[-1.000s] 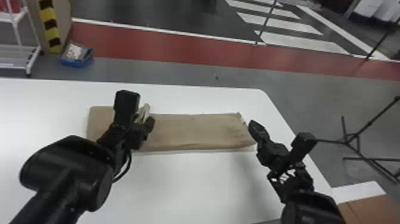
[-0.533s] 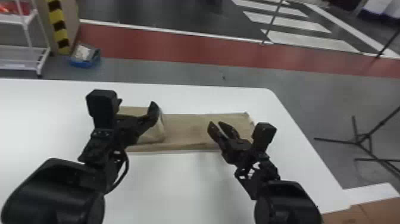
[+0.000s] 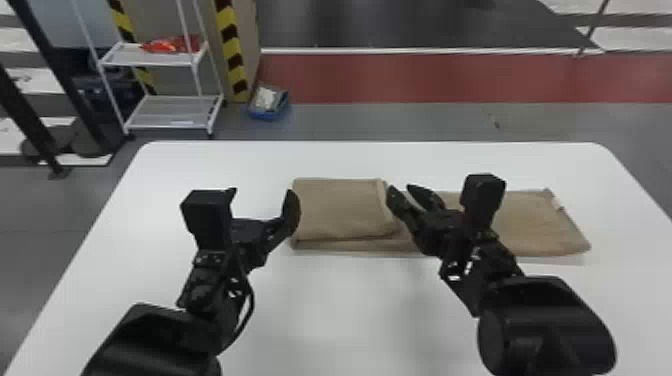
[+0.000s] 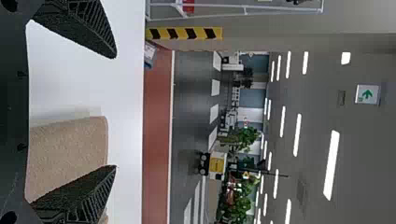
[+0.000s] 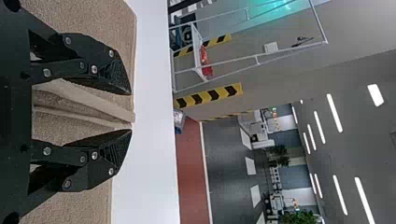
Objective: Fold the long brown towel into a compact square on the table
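Sliding leftward, my right claw (image 3: 401, 189) has gone from the far right of the brown towel (image 3: 540, 225) to the doubled layer's edge, its fingers parted—that edge shows between them. My left claw (image 3: 262, 194), spread wide, has shifted off the towel to beside its left end. The towel lies on the white table (image 3: 330, 310)—left part folded over, right part stretched out.
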